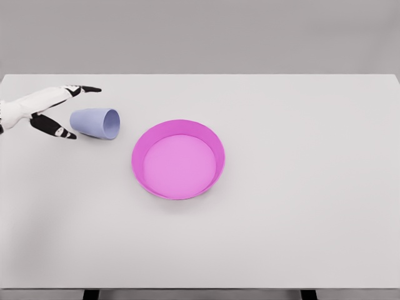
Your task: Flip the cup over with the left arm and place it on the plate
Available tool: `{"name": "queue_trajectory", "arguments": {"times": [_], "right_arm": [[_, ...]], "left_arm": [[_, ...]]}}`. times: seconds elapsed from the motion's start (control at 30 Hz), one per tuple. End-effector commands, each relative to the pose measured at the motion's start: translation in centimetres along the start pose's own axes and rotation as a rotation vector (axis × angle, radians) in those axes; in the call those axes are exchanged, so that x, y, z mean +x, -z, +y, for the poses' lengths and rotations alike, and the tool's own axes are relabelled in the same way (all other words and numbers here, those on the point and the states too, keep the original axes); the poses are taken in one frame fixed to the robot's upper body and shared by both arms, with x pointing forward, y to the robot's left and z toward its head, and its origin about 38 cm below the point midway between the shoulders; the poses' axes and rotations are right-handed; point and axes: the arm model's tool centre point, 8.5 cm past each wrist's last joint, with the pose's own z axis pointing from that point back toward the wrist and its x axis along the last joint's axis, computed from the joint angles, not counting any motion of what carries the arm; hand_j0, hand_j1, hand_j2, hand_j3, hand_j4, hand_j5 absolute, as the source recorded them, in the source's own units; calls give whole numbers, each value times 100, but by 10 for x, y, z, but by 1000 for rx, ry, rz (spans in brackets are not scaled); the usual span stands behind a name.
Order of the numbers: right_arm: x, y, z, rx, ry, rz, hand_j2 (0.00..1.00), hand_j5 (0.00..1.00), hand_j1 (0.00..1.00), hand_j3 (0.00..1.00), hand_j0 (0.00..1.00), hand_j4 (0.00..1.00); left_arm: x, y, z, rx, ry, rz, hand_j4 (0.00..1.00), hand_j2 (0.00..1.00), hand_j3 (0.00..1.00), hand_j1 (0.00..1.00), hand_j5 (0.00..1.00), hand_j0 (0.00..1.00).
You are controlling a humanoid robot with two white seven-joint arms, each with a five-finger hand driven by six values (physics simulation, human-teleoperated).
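Cup (95,122) on its side at upper left of frame, mouth toward pink plate (179,159) near centre of tabletop (300,187). Left hand (47,112) spread, holding nothing (closed base between fingers). Likely light, rigid, prone to rolling; best gripped around wall.

a broad white surface (300,187) fills most of the scene, with a plain grey wall (200,34) behind it. two dark stubs (91,294) below its front edge are probably legs.
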Motion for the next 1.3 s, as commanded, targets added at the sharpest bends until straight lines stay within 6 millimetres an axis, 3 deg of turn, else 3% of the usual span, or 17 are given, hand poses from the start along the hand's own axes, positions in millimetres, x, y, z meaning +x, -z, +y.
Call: {"name": "queue_trajectory", "arguments": {"times": [0.0, 0.23, 0.57, 1.27], "right_arm": [[0, 0, 0, 0, 0, 0, 100, 100, 100, 100, 100, 100], [0, 0, 0, 0, 0, 0, 100, 100, 100, 100, 100, 100], [0, 0, 0, 0, 0, 0, 100, 100, 100, 100, 100, 100], [0, 0, 0, 0, 0, 0, 100, 100, 100, 100, 100, 100]], "left_arm": [[-2, 5, -6, 1, -25, -2, 100, 100, 100, 100, 100, 100], [-21, 8, -15, -45, -60, 59, 100, 100, 100, 100, 100, 100], [-18, 27, -21, -63, -60, 58, 100, 100, 100, 100, 100, 100], [-18, 44, -33, -100, -55, 71, 100, 100, 100, 100, 100, 100]]}}
